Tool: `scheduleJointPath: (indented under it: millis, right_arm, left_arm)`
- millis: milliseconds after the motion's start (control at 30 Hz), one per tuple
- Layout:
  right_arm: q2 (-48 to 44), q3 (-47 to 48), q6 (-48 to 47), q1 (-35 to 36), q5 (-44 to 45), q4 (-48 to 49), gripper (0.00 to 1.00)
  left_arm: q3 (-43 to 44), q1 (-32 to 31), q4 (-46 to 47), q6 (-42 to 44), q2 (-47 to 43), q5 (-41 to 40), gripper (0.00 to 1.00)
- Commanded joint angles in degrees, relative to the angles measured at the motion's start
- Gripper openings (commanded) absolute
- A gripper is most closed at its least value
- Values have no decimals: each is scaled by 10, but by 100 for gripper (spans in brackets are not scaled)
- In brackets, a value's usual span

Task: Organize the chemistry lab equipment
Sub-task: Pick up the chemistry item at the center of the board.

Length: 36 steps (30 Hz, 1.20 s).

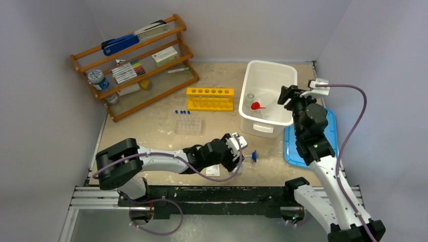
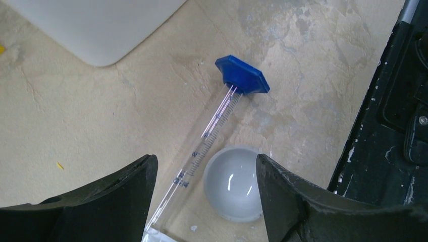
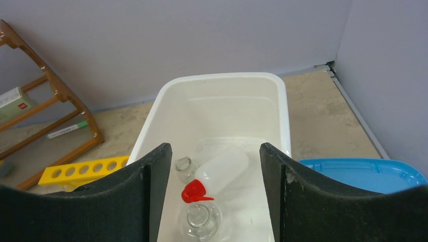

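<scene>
A clear graduated cylinder (image 2: 214, 121) with a blue hexagonal foot (image 2: 242, 74) lies flat on the table, and a small translucent domed dish (image 2: 233, 184) rests beside it. My left gripper (image 2: 207, 169) is open, low over the table, with both the cylinder and the dish between its fingers. The top view shows this gripper (image 1: 240, 153) just left of the blue foot (image 1: 254, 156). My right gripper (image 3: 213, 154) hangs open above the white bin (image 3: 166, 103). In the bin lie the white squeeze bottle (image 3: 224, 167) with its red nozzle (image 3: 194, 191) and two clear glass flasks (image 3: 201, 218).
The yellow six-hole rack (image 1: 210, 98) stands left of the white bin (image 1: 252, 75). In front of the rack sits a clear tube tray (image 1: 188, 125), with blue-capped tubes (image 1: 181, 112) standing in it. A blue lid (image 1: 291, 151) lies at the right. The wooden shelf (image 1: 134, 65) fills the back left.
</scene>
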Motion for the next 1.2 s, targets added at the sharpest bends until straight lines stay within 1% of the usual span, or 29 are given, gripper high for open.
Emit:
scheduleJointPath:
  millis: [0,233,400,533,733,767,833,900,1000,1133,1167]
  right_arm:
    - [-33,0,15,-1,-12,-22,67]
    - [-58,10,11,-1,-12,-58,67]
    - [-71,21,-11,-1,-2,-86,67]
    - [-80,22,-19,-1,8,-94,67]
    - [-79,23,-13,-1,-4,-91,67]
    - [-79,24,-13,-1,-4,-91,67]
    - [-79,25,-14,-1,-4,-92,67]
    - [-79,27,-18,-1,-1,-95,67]
    - [-82,26,-22,-1,5,-99,67]
    - [-85,23,-21,-1,4,-98,67]
    - [-85,23,-21,-1,5,-98,67]
  left_arm:
    - [51,0,61,72,24,20,71]
    - [138,0,7,119,114,60,70]
    - [165,0,-2,130,159,70,69]
    - [173,1,-19,136,168,76,69]
    - [192,7,-33,142,197,70,66]
    - [194,8,-34,143,203,71,64]
    - [200,12,-37,143,212,71,56]
    - [201,18,-36,141,217,75,53]
    - [202,22,-42,142,219,74,41]
    - [202,23,-48,143,218,62,38]
    - [202,23,-48,143,216,61,35]
